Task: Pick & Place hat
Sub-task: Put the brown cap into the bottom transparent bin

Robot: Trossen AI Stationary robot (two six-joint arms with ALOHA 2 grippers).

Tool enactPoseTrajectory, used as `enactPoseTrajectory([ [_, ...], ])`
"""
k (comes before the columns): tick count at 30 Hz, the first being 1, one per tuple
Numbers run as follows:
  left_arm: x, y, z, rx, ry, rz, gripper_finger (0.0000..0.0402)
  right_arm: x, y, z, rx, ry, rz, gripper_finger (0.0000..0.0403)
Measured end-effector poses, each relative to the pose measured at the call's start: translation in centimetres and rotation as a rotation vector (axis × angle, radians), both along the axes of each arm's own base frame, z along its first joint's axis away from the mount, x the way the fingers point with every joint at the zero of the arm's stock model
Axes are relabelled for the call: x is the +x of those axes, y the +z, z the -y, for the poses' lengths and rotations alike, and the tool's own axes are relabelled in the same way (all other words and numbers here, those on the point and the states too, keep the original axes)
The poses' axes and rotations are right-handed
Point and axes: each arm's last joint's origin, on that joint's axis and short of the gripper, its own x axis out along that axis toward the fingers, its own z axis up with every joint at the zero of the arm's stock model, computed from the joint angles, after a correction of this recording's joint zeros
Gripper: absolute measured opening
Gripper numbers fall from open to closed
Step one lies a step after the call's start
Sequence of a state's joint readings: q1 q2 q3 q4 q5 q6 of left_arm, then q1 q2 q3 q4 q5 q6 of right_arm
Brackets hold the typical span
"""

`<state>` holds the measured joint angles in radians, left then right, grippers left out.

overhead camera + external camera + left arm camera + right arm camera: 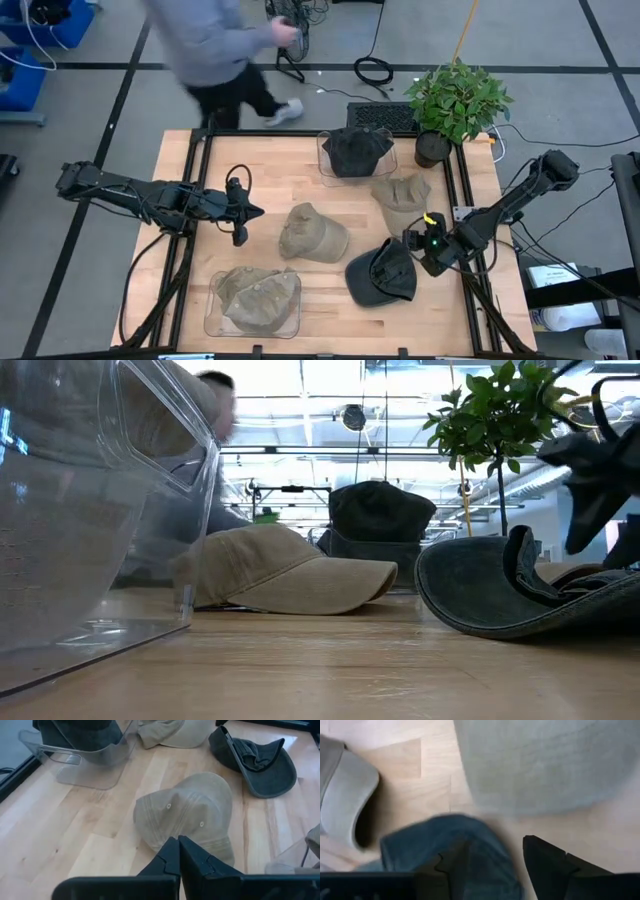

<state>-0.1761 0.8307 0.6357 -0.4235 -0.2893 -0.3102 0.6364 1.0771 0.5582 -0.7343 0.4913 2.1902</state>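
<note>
High view: right gripper (425,247) hangs over the upturned dark cap (383,275), fingers parted, gripping nothing. Left gripper (243,211), fingers pressed together, waits beside the tan cap (312,232) mid-table. Potted plant (455,103) and two clear bins (357,160) crowd around.

table (270,190) | wooden | on it: caps (312,233), clear bins (215,300), plant (455,100)

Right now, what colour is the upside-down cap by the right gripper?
Dark grey cap, clearest in the left wrist view.
</note>
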Motion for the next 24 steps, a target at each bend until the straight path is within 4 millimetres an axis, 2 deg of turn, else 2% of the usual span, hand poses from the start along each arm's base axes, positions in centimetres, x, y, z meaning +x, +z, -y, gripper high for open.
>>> enactPoseTrajectory([
  [6, 0.0, 0.0, 0.0, -0.051, 0.036, 0.011, 0.0008, -0.6, -1.9, 0.9, -0.044, -0.037, 0.006, 0.0189],
  [15, 0.0, 0.1, -0.1, -0.097, 0.12, 0.035, 0.0009, -0.3, -2.1, 2.4, -0.251, -0.133, 0.12, 0.0174],
  [20, 0.1, 0.2, -0.2, -0.101, 0.157, 0.055, 0.0008, -0.1, -1.8, 2.9, -0.379, -0.16, 0.179, 0.0145],
  [24, 0.1, 0.2, -0.3, -0.104, 0.197, 0.067, 0.0015, 0.0, -1.8, 3.3, -0.414, -0.151, 0.156, 0.0088],
])
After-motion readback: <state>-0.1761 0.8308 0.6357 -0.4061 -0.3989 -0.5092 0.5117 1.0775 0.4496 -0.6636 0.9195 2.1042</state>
